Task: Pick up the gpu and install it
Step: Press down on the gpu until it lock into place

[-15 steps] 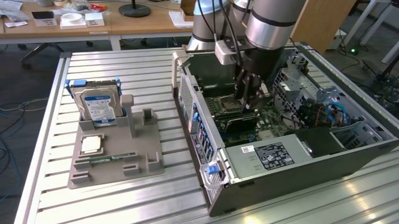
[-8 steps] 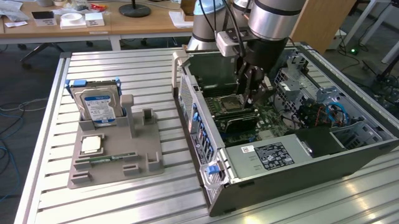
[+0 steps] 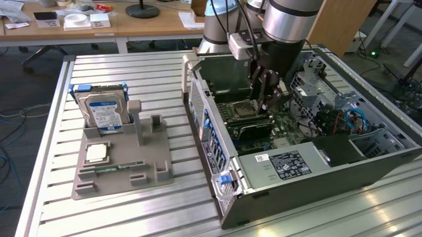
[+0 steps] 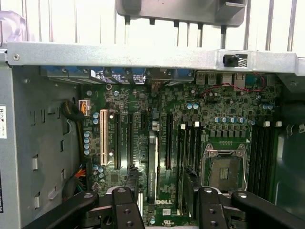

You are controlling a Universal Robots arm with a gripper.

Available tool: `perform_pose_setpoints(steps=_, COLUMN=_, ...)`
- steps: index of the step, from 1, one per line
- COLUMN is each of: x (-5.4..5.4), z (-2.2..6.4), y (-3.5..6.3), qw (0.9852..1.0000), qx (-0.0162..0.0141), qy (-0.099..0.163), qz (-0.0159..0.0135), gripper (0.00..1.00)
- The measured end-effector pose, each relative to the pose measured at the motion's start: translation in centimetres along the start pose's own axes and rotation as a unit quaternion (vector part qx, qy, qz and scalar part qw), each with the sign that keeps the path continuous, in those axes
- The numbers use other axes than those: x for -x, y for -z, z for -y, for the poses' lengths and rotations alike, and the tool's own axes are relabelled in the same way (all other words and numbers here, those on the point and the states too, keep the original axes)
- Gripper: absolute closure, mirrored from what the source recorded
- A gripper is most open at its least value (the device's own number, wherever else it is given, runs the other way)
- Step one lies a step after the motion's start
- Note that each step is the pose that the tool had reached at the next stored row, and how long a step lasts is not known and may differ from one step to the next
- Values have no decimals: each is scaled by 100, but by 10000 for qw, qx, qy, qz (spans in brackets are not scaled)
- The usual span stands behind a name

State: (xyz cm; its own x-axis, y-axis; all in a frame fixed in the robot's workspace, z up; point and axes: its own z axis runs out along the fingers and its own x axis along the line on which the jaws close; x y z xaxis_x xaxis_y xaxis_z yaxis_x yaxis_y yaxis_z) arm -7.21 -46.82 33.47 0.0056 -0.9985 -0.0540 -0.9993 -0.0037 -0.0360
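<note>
The gpu [image 4: 152, 164] appears edge-on as a thin grey-dark card standing upright in a motherboard slot inside the open computer case [image 3: 228, 197]. My gripper [image 4: 159, 188] hangs straight over it, open. One black finger [image 4: 132, 183] is on each side of the card, and neither touches it. In the exterior view the gripper [image 3: 262, 101] reaches down into the case just above the motherboard [image 3: 277, 131], and the card is in plain view there.
On the exterior view's left a grey holder [image 3: 151, 180] carries a hard drive [image 3: 102, 111], a processor [image 3: 98, 153] and a green memory stick [image 3: 112, 168]. The case walls, drive cage [image 3: 316, 89], CPU socket [image 4: 223, 171] and power supply [image 3: 290, 165] surround the gripper closely.
</note>
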Motion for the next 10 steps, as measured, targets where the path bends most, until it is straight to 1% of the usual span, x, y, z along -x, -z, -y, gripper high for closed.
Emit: perform_pose_setpoints(steps=10, x=0, z=0, y=0, qw=10000, qx=0, qy=0, qz=0, gripper=49)
